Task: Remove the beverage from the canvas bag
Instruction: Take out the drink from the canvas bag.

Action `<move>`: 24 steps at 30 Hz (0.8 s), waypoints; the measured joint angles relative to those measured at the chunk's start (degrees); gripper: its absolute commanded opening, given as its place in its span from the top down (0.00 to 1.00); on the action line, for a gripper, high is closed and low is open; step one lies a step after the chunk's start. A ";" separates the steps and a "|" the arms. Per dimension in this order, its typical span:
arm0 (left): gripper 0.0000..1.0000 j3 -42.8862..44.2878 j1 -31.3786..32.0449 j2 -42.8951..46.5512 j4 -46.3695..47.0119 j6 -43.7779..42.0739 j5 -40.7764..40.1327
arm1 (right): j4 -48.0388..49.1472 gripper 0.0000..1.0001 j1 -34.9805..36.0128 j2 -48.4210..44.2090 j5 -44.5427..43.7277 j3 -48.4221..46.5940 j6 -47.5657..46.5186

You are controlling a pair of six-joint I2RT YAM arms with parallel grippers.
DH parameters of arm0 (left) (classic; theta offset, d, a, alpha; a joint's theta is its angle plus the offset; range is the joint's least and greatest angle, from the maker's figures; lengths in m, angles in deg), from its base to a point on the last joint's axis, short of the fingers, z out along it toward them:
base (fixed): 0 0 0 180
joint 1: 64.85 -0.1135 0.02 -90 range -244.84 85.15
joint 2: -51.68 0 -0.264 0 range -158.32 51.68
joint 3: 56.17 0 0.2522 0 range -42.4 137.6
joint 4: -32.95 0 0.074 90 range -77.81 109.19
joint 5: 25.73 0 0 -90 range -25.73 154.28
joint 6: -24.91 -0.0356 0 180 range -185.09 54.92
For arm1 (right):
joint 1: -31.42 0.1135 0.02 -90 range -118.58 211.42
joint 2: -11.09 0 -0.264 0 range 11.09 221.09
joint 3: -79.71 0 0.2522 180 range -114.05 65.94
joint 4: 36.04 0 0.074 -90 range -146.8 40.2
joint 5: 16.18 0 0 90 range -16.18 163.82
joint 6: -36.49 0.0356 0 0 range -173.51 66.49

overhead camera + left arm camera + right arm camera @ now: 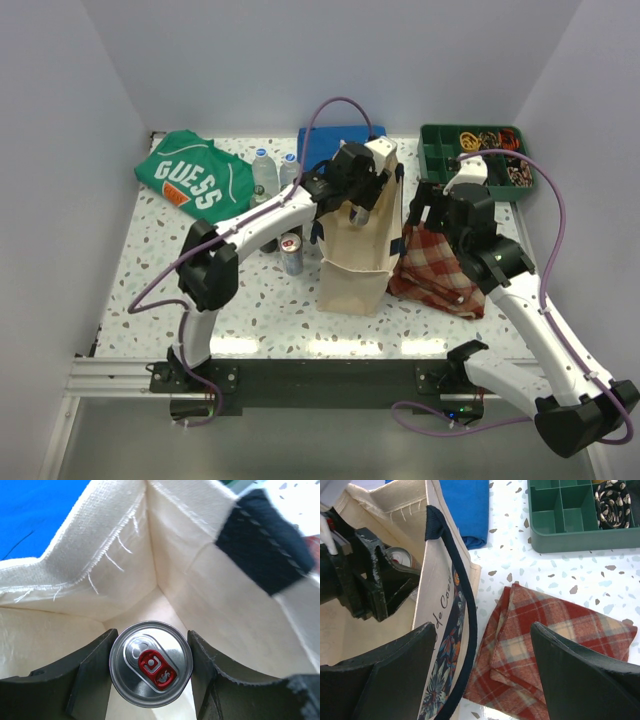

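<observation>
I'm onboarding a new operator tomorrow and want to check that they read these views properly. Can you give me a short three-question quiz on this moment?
1. True or false: the left gripper is shut on the can inside the canvas bag.
2. Which cloth lies beside the bag, below the open right gripper? A) the red plaid cloth B) a yellow towel C) a striped black scarf
3. Fill in: the can's pull tab is coloured ___.
Key: 1 true; 2 A; 3 red.
</observation>
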 measured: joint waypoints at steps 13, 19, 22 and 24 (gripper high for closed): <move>1.00 0.39 0.00 8.39 -5.42 -1.22 5.55 | -0.02 0.19 0.00 -1.57 1.55 0.00 1.40; 1.00 0.39 0.00 12.15 -7.56 -1.27 6.99 | -0.15 0.19 0.00 -3.15 1.77 0.00 2.14; 1.00 0.39 0.04 13.60 -8.20 -1.27 7.50 | -0.35 0.19 0.00 -3.54 2.10 0.00 2.51; 1.00 0.39 0.09 14.75 -8.85 -1.27 7.87 | -0.48 0.19 0.00 -3.78 2.56 0.00 2.73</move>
